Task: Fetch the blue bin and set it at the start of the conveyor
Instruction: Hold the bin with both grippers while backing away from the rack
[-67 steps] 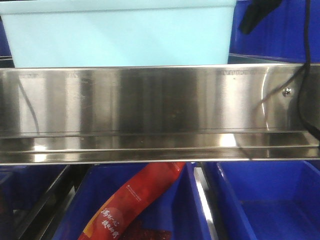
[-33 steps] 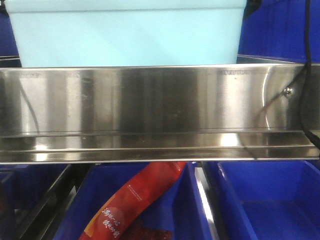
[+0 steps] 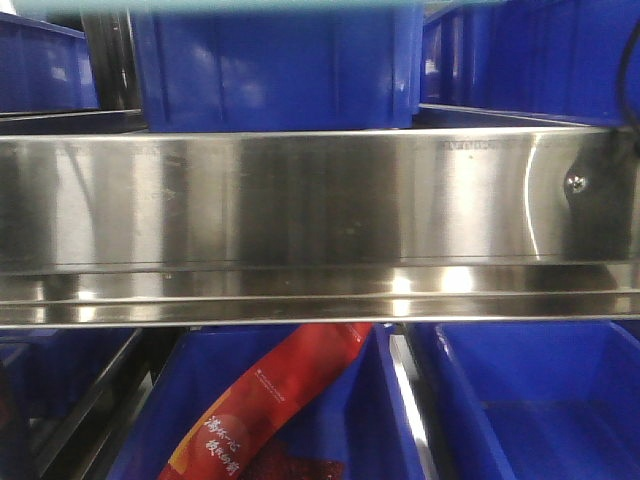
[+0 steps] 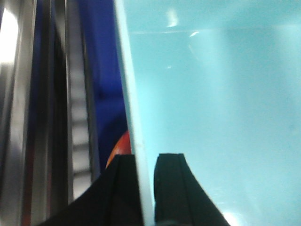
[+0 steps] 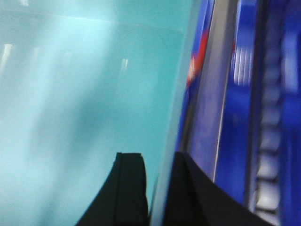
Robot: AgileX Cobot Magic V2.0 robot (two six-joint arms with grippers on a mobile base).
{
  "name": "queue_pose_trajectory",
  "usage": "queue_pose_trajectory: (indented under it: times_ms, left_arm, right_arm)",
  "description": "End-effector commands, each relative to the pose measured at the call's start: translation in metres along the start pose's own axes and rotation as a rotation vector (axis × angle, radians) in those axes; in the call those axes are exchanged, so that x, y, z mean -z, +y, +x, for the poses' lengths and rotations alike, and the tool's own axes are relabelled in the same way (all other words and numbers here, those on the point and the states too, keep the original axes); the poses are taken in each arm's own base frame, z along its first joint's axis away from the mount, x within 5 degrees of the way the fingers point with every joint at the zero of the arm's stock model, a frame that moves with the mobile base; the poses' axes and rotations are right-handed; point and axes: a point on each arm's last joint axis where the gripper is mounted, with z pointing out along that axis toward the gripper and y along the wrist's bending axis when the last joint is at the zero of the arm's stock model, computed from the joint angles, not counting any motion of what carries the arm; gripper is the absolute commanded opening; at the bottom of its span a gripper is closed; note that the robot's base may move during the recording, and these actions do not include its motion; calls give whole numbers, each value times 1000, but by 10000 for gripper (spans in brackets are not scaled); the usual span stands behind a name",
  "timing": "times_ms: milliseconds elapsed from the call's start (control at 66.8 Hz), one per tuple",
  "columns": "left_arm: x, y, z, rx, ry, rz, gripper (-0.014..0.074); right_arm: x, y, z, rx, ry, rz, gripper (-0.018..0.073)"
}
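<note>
The blue bin is a pale aqua tub that fills most of the left wrist view and the right wrist view. In the front view only a thin strip of its underside shows at the top edge, above the shelf. My left gripper is shut on the bin's left wall, one finger inside and one outside. My right gripper is shut on the bin's right wall in the same way. The conveyor start is out of view.
A shiny stainless-steel shelf rail crosses the front view. Dark royal-blue ribbed bins stand on the shelf behind it. Below, one blue bin holds a red packet and another blue bin is beside it.
The aqua bin has risen from the shelf almost out of the top of the front view, uncovering the dark blue bin behind it.
</note>
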Motion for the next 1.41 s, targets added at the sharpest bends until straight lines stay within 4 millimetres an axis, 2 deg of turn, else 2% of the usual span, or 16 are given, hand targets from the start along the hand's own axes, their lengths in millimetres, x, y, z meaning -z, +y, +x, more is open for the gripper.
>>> queue_pose_trajectory:
  times_ms: [0, 90, 165, 329, 1391]
  left_arm:
    - [38, -5, -13, -20, -188, 29, -111]
    - [49, -7, -20, -22, -290, 45, -111]
    - [51, -8, -24, -21, -344, 52, -111]
    - [45, -8, -25, -25, -339, 46, -111]
    - [45, -8, -25, -25, -339, 46, -111]
  right_arm:
    - [39, -1, -11, 47, -173, 21, -151]
    - [57, -1, -19, 68, -295, 38, -151]
    - [61, -2, -23, 85, -347, 58, -151]
    - [56, -3, -24, 89, -343, 65, -151]
    - [58, -1, -30, 91, -416, 52, -151]
